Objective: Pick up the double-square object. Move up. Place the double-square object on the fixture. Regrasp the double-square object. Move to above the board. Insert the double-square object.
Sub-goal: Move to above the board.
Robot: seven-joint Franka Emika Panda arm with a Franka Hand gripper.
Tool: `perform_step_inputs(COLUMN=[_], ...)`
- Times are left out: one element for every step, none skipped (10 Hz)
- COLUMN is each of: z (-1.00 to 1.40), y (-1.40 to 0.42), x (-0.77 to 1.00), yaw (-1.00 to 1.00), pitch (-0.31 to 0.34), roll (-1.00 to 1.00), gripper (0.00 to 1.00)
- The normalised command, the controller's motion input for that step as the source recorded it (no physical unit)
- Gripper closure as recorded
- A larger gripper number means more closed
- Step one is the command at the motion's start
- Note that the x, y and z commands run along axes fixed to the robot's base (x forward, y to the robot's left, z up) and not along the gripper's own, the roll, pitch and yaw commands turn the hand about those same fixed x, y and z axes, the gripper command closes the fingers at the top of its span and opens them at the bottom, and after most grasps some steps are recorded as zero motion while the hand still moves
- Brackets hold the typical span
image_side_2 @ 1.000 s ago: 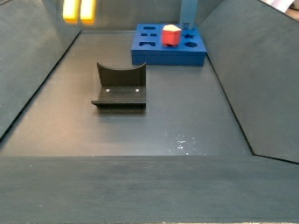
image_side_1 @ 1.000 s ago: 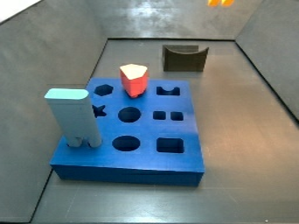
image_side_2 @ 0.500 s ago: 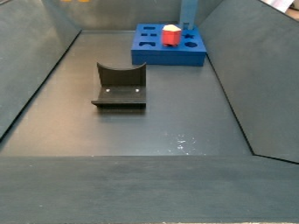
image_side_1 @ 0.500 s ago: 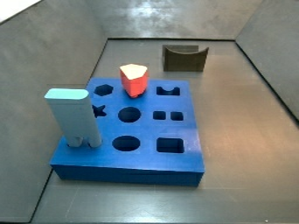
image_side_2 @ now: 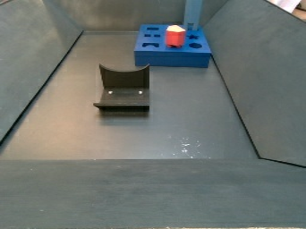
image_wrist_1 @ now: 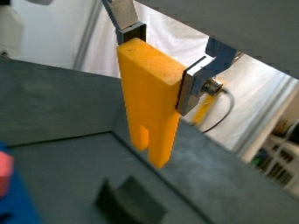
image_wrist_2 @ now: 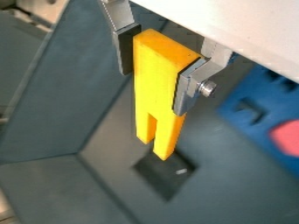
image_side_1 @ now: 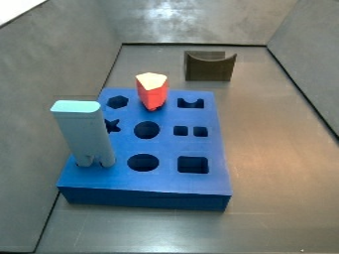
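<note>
The double-square object (image_wrist_1: 149, 96) (image_wrist_2: 158, 96) is a long yellow-orange block that hangs upright with its notched end down in both wrist views. My gripper (image_wrist_1: 162, 59) (image_wrist_2: 156, 68) is shut on its upper end, one silver finger on each side. High in the air, both are out of the side views. The dark fixture (image_wrist_2: 163, 171) (image_wrist_1: 131, 201) lies on the floor far below the block's notched end. It also shows in both side views, the fixture (image_side_1: 208, 65) (image_side_2: 122, 88) standing bare. The blue board (image_side_1: 169, 147) (image_side_2: 174, 61) lies apart from it.
A red pentagonal peg (image_side_1: 153, 91) (image_side_2: 176, 38) and a tall light-blue block (image_side_1: 82, 129) stand in the board. Part of the board (image_wrist_2: 251, 96) and the red peg (image_wrist_2: 286, 136) show in a wrist view. Sloped grey walls ring the floor.
One second ago the yellow block's lower end showed at the top edge of both side views. It has since risen out of them. Nothing on the floor moved.
</note>
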Motion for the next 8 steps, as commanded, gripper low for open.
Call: perform_step_inputs(z=[0.07, 0.08, 0.06, 0.07, 0.06, 0.03, 0.02, -0.01], y=[-0.60, -0.55, -0.48, -0.44, -0.40, -0.16, -0.06, 0.02], x=[-1.00, -1.00, -1.00, -1.00, -1.00, -0.59, -0.42, -0.21], yaw=[-0.03, -0.02, -0.01, -0.01, -0.01, -0.01, -0.01, -0.02], pitch=[-0.006, -0.038, -0.070, -0.093, -0.108, -0.156, -0.179, -0.177], roll=[-1.00, -1.00, -1.00, -1.00, -1.00, -1.00, -1.00, -1.00], gripper=[1.00, 1.00, 1.00, 1.00, 1.00, 1.00, 1.00, 1.00])
